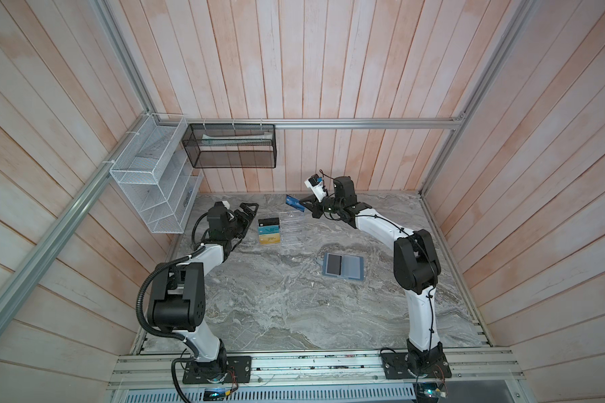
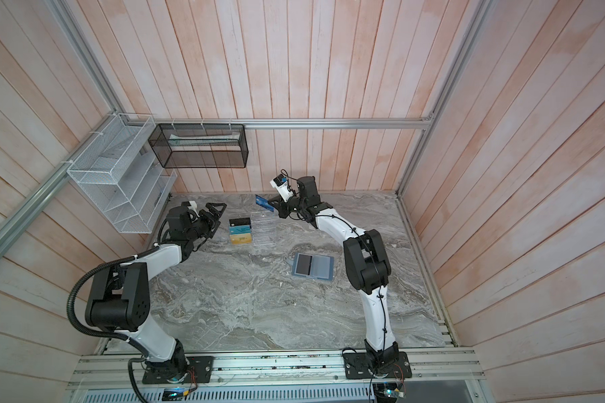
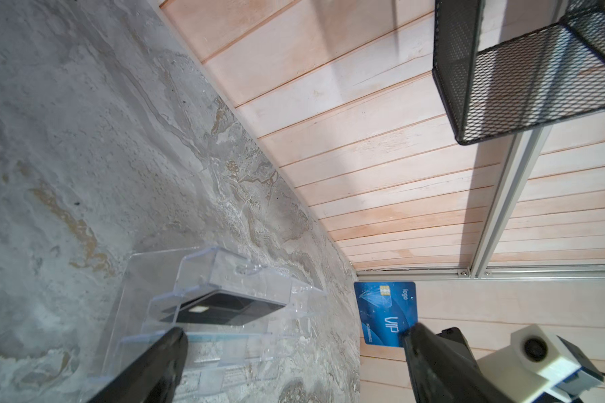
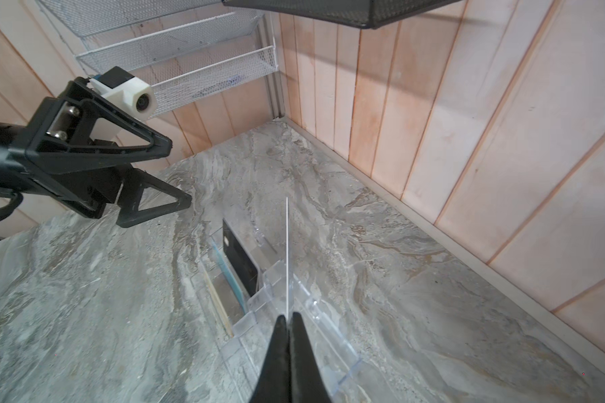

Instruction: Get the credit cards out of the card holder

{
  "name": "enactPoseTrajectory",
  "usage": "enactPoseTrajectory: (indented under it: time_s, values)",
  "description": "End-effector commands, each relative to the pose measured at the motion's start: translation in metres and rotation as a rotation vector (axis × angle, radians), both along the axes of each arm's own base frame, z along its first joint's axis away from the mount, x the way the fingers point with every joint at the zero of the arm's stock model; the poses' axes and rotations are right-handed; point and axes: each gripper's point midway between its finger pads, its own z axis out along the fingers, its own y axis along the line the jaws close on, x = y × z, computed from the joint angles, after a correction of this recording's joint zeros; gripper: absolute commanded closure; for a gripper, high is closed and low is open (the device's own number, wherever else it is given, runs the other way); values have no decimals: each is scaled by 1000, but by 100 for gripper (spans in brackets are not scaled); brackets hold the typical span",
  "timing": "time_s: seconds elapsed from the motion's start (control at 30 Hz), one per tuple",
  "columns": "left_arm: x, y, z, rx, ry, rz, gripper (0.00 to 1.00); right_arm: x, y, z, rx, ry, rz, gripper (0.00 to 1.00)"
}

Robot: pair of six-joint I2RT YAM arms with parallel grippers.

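Gold card (image 1: 269,240) txt too small

Open card holder (image 1: 352,267), dark blue card (image 1: 294,203) aloft

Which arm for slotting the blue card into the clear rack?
Right, probably: the right gripper is shut on the dark blue card above the clear rack; the left gripper hangs open and empty beside it.

Bench (image 1: 276,296): grey veined stone look, matt.
Rack (image 1: 292,230): clear glossy acrylic.
Blue card (image 3: 385,310): smooth shiny plastic.
Holder (image 1: 352,267): soft, matt.
Black basket (image 1: 231,158), white basket (image 1: 144,174): metal mesh.
Walls (image 1: 329,69): pale wood planks.
My right gripper (image 4: 287,315): black matt plastic.
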Motion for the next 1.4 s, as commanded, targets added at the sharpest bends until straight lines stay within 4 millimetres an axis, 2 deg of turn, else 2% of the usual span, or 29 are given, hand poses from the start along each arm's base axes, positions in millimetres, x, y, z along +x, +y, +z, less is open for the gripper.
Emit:
enactPoseTrajectory:
  time_s: [0.0,0.13,0.23,0.47,0.7,0.93,1.37]
  values:
    - [14,3,-15,58,13,-11,0,28,-12,-13,-9,36,-84,100]
    - [30,1,-30,80,28,-31,0,49,-24,-24,-10,57,-142,100]
    - [39,1,-34,89,9,-42,0,64,-31,-32,-5,89,-174,100]
    - [57,-2,-42,92,-2,-59,0,75,-21,-57,-11,148,-134,100]
    - [66,-7,-51,79,-9,-88,0,58,-5,-71,1,183,-46,100]
    - [64,-22,-56,69,-22,-138,0,47,7,-79,8,215,0,100]
    - [49,-50,-62,59,-9,-193,0,22,4,-78,-8,235,32,100]
